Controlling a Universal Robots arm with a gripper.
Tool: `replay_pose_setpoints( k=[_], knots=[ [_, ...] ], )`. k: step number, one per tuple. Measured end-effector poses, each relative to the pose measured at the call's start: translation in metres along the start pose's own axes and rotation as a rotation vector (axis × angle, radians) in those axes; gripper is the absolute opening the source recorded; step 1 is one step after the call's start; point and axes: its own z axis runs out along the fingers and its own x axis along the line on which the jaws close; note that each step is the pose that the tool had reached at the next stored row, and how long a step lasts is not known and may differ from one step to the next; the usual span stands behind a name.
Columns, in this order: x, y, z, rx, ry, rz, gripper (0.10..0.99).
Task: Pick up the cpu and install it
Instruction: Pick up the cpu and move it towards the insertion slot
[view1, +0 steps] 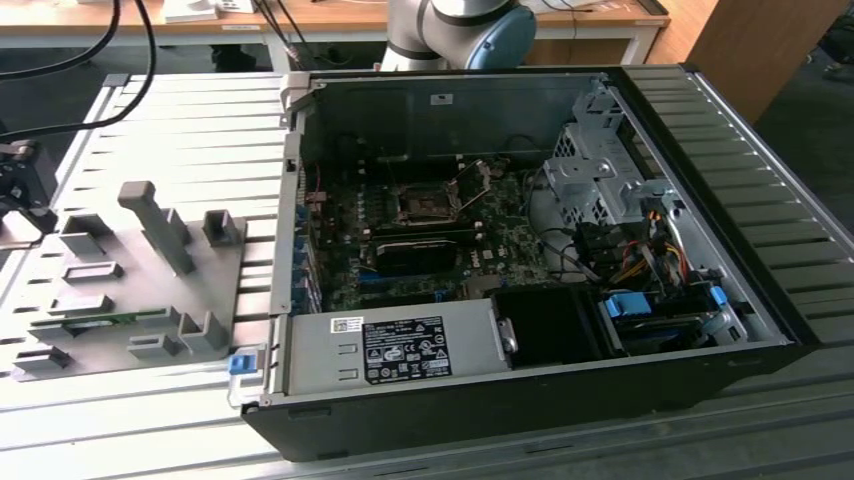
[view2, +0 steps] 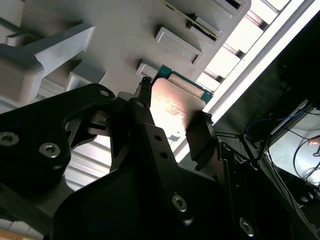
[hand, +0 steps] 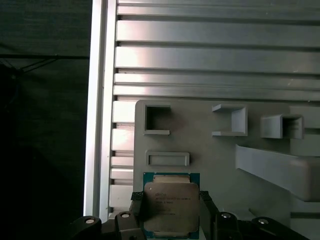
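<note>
The cpu (hand: 171, 205) is a small square chip with a silvery top on a green edge. It sits between my two black fingers (hand: 138, 202) over the grey holder plate (hand: 210, 150). My gripper (hand: 171, 201) is shut on the cpu, with one finger against each side. The second wrist view shows the cpu (view2: 175, 105) from below the gripper (view2: 174, 106), its metal face shining. In the exterior view, my gripper's dark body (view1: 16, 185) hangs at the left edge above the holder plate (view1: 134, 290). The dark square socket (view1: 427, 205) lies on the motherboard (view1: 400, 270).
The open computer case (view1: 534, 400) lies on the slatted metal table (view1: 160, 120), with a power supply (view1: 400, 350), drive cage (view1: 594, 170) and coloured cables (view1: 641, 250) inside. Upright grey posts (view1: 154, 220) and small pockets (hand: 157, 120) rise from the holder plate.
</note>
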Motion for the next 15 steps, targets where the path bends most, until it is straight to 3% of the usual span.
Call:
replay_pose_setpoints(
  k=[15],
  knots=[
    [0.0, 0.0005, -0.0075, 0.0, -0.0001, 0.0, 0.529]
  ],
)
